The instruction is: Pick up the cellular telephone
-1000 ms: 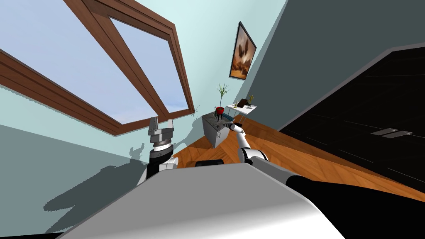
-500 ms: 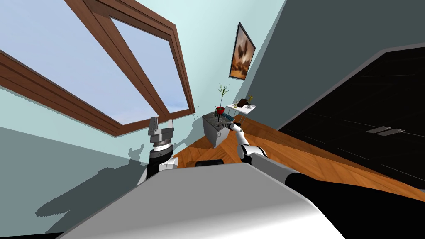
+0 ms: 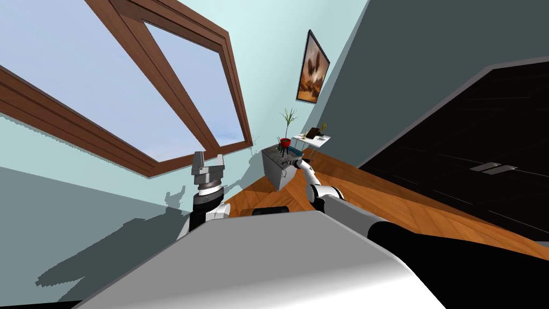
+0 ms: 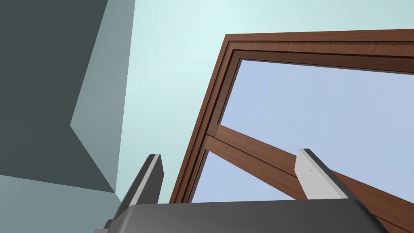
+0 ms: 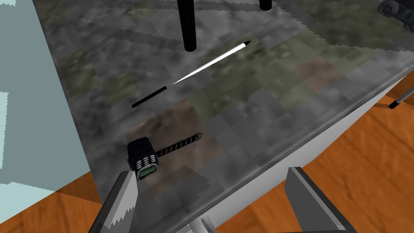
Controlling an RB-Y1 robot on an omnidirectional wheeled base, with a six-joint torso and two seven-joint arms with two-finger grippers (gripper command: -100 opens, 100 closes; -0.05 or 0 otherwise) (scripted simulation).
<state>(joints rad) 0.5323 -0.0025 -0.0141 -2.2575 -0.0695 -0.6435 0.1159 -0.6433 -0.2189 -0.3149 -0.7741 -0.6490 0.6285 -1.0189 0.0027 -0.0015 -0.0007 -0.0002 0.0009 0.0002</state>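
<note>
Phone: the cellular telephone (image 5: 142, 158), small and black with pale keys and a green screen, lies flat on the mottled grey tabletop (image 5: 258, 93). It sits close to the edge on the wall side, and its ridged antenna points in toward the middle.
Right end effector (image 5: 210, 173): fingers spread wide with nothing between them. It hangs over the tabletop's near edge, with one finger just beside the phone, so the phone is off to one side of the gap rather than inside it.
Left end effector (image 4: 229, 153): raised up by the window wall, fingers apart, empty.
Nearby: a thin black-and-white stick (image 5: 190, 75) lies beyond the phone, well apart from it. Black stand legs (image 5: 188, 24) rise farther back.
Done: the reach to the tabletop looks mostly complete.
Left: shift sideways to centre the gap on the phone, lower, close on its sides, lift.
Progress: early, since no grasp has been made yet.
</note>
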